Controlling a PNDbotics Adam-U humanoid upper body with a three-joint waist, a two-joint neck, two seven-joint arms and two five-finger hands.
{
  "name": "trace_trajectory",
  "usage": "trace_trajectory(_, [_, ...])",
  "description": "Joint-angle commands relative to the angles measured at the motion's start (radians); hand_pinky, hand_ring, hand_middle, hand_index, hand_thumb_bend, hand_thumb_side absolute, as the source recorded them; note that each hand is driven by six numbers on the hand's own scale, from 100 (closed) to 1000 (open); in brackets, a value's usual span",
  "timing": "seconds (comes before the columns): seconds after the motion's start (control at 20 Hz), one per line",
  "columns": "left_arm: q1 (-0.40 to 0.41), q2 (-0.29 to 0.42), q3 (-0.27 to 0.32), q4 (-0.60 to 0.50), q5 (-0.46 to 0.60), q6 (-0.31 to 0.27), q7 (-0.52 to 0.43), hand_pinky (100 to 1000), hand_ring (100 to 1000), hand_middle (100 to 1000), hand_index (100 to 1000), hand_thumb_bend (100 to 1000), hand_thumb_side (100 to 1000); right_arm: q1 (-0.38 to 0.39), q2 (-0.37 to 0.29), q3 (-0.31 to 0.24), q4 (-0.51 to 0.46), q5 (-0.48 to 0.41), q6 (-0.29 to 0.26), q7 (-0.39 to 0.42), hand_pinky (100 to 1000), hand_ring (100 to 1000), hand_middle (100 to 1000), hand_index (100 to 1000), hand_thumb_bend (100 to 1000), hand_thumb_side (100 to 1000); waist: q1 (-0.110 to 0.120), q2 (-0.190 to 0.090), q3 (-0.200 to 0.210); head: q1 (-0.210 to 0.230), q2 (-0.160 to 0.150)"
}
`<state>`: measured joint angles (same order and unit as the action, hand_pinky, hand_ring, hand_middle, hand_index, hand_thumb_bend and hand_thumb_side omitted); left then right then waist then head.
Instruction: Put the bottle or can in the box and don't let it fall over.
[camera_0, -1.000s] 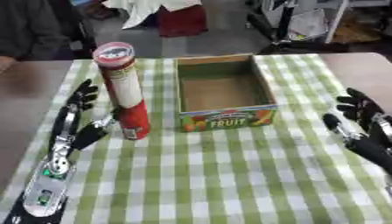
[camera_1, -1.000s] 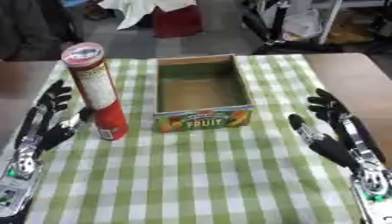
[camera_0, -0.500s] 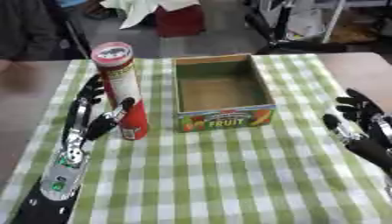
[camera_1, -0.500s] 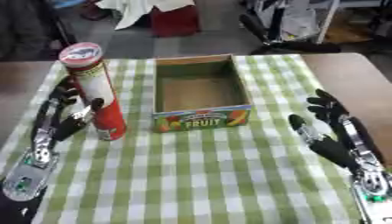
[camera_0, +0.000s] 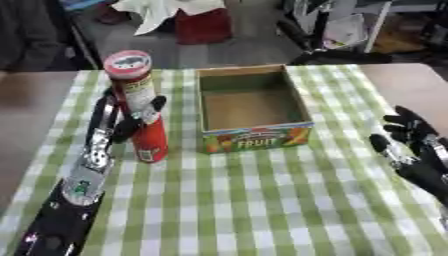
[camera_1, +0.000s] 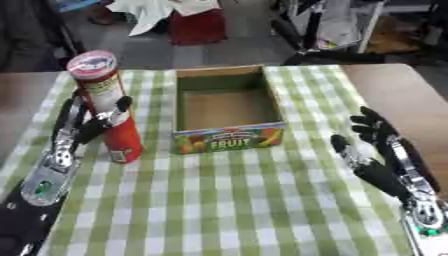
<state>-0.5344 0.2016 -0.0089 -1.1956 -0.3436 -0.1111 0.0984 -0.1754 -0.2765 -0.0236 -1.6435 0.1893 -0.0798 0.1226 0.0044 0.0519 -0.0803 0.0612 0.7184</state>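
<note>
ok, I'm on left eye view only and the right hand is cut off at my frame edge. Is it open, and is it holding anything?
Observer: The right eye view shows the whole right hand. Its fingers are spread, so it's open, and it holds nothing.
Operator: Any part of it touching the box?
Observer: No. The whole hand sits apart from the box, with checked cloth between them.
Operator: Wrist in frame?
Observer: Yes, in the lower right corner, with a small green light on it.

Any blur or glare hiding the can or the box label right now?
Both eye views are soft overall; in the left eye view the can label is unreadable, though FRUIT on the box reads. No glare in either; the right eye view shows the left hand blurred against the can.
</note>
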Motion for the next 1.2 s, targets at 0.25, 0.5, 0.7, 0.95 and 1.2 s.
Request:
trace_trajectory(0.25, [-0.031,0.010,-0.004,0.015,0.017,-0.022,-0.092,863,823,748,920,506,550,-0.012,-0.010,-0.002,-0.005,-0.005,-0.004,0.007,913,873,854,998,419,548,0.001,-0.003,-0.005,0.003,-0.013])
trace_trajectory(0.5, [-0.028,0.008,0.005,0.021,0.049,-0.034,-0.112,861,694,570,788,358,448,-0.012,-0.009,-0.004,-0.003,-0.006,-0.004,0.009,914,873,852,998,416,548,0.002,-0.004,-0.004,0.001,-0.014])
trace_trajectory(0.7, [-0.026,0.006,0.006,0.028,0.071,-0.033,-0.073,940,558,466,690,355,426,-0.011,-0.009,-0.005,-0.002,-0.006,-0.005,0.010,916,871,850,998,417,546,0.000,-0.004,-0.003,0.001,-0.013])
trace_trajectory(0.95, [-0.020,0.004,0.005,0.036,0.083,-0.018,-0.013,1000,424,337,555,420,440,-0.011,-0.009,-0.006,-0.001,-0.007,-0.005,0.012,919,870,847,998,417,546,-0.001,-0.005,-0.001,0.000,-0.013])
trace_trajectory(1.2, [-0.017,0.003,0.000,0.036,0.103,-0.020,0.018,1000,410,330,545,423,443,-0.012,-0.009,-0.007,0.000,-0.008,-0.005,0.012,919,870,846,999,417,546,-0.002,-0.005,0.000,0.000,-0.013])
